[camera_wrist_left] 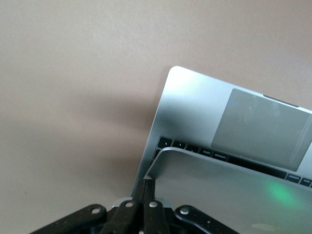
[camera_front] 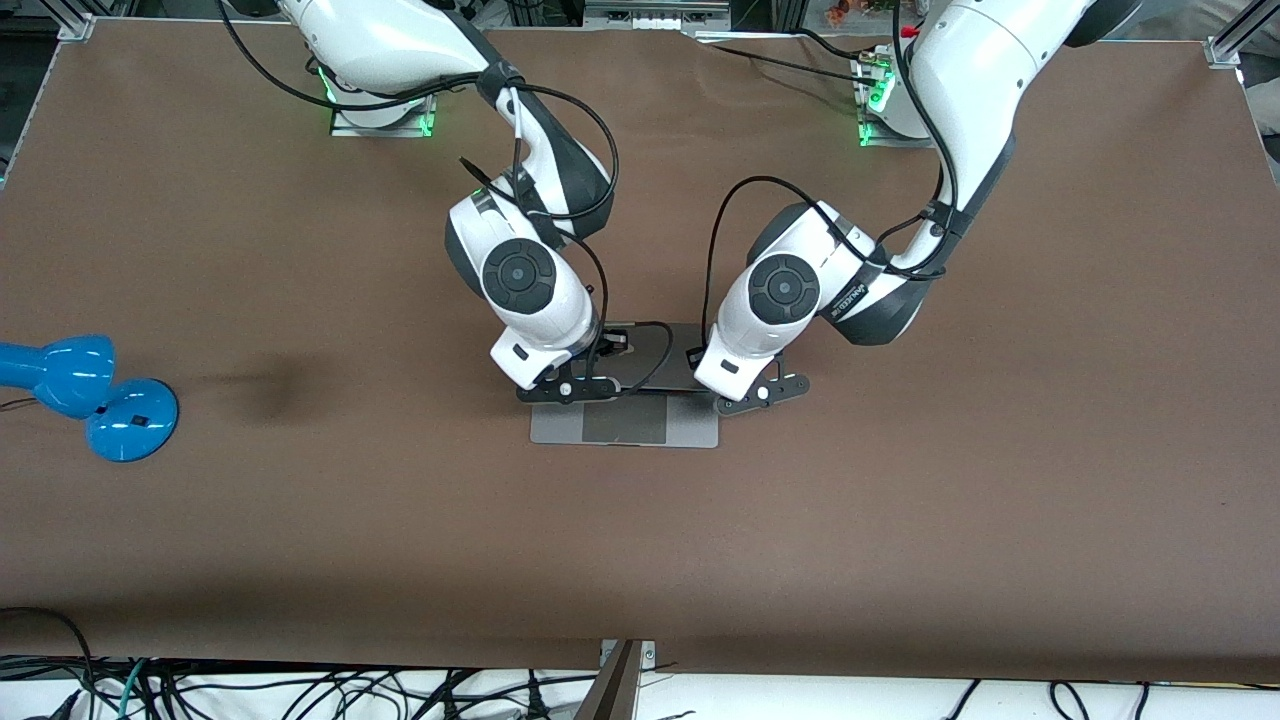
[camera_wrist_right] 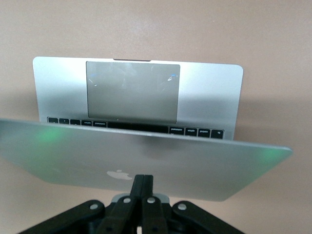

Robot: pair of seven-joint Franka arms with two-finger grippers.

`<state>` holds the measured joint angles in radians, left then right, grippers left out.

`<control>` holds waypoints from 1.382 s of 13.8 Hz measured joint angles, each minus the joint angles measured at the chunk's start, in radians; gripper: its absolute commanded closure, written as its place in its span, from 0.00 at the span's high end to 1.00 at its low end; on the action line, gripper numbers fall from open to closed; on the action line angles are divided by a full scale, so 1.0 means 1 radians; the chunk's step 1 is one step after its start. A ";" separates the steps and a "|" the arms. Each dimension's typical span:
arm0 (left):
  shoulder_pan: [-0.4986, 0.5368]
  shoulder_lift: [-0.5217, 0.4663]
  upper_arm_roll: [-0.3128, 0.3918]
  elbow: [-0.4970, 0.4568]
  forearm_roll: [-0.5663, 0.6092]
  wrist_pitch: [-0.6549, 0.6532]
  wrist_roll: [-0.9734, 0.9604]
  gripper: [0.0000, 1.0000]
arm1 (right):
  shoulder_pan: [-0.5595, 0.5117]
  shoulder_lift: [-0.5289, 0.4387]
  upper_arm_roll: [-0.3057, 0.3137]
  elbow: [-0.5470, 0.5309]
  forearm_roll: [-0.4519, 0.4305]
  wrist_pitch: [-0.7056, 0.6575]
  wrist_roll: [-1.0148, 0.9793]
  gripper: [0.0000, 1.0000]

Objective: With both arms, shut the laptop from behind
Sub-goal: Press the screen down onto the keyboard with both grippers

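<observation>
Front view: both closed grippers, left gripper and right gripper, against half-lowered laptop; blue lamp well apart.

the laptop, slim and silver-grey, sits mid-bench, half shut: its lid tilts forward over the black keyboard, leaving the grey trackpad bare at the 6 o'clock edge. both arms, white with black bands, reach down from 12 o'clock, closed claws against the lid's back.
</observation>
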<state>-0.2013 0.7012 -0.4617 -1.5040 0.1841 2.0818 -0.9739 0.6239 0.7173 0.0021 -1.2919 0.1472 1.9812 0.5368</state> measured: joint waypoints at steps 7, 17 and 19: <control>-0.002 0.073 0.005 0.069 0.020 0.000 0.000 0.00 | -0.005 0.016 -0.007 -0.001 0.000 0.026 -0.025 0.00; -0.020 0.106 0.027 0.087 0.024 0.000 0.000 0.00 | -0.005 0.103 -0.022 -0.002 -0.015 0.148 -0.048 0.00; -0.020 0.108 0.027 0.091 0.024 0.001 0.000 0.00 | -0.005 0.106 -0.023 -0.002 -0.016 0.161 -0.049 0.00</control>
<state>-0.2215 0.8090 -0.4348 -1.4126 0.2081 2.0824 -0.9740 0.6185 0.8232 -0.0212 -1.2937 0.1307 2.1417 0.4880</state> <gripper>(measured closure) 0.991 0.991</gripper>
